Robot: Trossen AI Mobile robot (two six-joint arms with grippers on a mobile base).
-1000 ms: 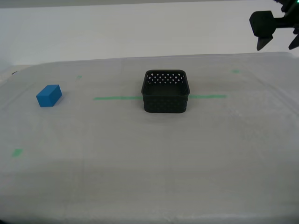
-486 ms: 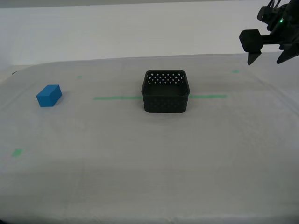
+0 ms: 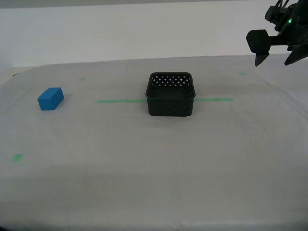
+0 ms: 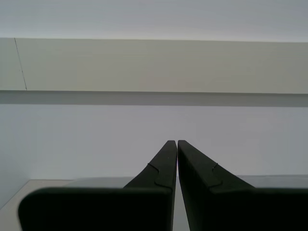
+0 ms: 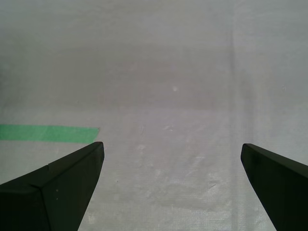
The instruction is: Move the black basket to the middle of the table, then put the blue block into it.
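Note:
The black basket [image 3: 171,107] stands upright and empty on the table [image 3: 144,168], on the green tape line [image 3: 120,101] near the middle. The blue block [image 3: 50,98] lies far off toward the exterior view's left, alone on the cloth. My first gripper [image 3: 275,61] hangs open in the air at the exterior view's upper right, well away from the basket. In its own view the first gripper [image 5: 172,146] is open over bare cloth with a green tape end [image 5: 48,133] beside it. My second gripper [image 4: 173,142] is shut on nothing and faces a wall.
Small green marks [image 3: 18,157] dot the cloth. The table's far edge meets a pale wall [image 3: 144,33]. Neither the basket nor the block appears in the wrist views.
The open gripper at the exterior view's upper right dropped slightly and shifted toward that view's left a second ago, then held still. Basket and block have not moved.

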